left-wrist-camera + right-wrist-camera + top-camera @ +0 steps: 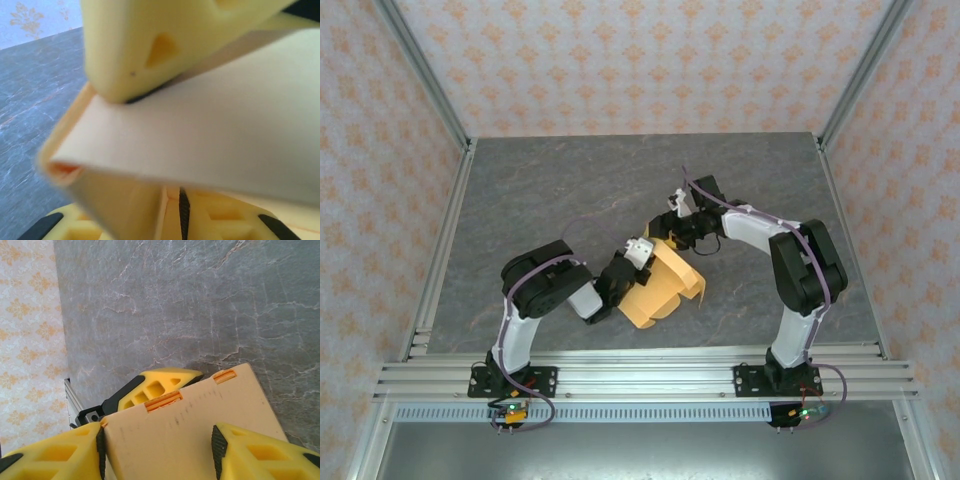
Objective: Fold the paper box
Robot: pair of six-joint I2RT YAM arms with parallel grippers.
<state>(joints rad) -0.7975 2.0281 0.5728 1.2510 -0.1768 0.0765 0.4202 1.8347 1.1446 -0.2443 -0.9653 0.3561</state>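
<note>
1. The paper box (665, 285) is lying near the middle of the gray counter (550, 190), between the two arms. It is showing as a yellow-orange piece of card, partly folded rather than flat.
2. The left hand (638, 252) is pointing in from the left and meeting the box at its far-left corner.
3. In the left wrist view, a finger of the right hand (150, 45) is resting its dark pad on top of a pale panel of the box. The left hand's own fingers are showing side by side at the bottom of the view.
4. The card is sitting between the left hand's fingers, but I cannot tell whether they are clamping it or only bracketing it.
5. The right hand (672, 228) is pointing in from the far right, with its tip at the far edge of the box.
6. In the right wrist view its fingers (50, 452) are standing a moderate way apart, pinching nothing. The flat panel is lying beyond them and running wider than the gap, passing under the right-side finger.
7. Two orange slots (163, 401) are showing along that panel's far edge, and a yellow finger of the left hand is peeking out just behind it.
8. Patterned walls (650, 60) are standing around the counter.
</note>
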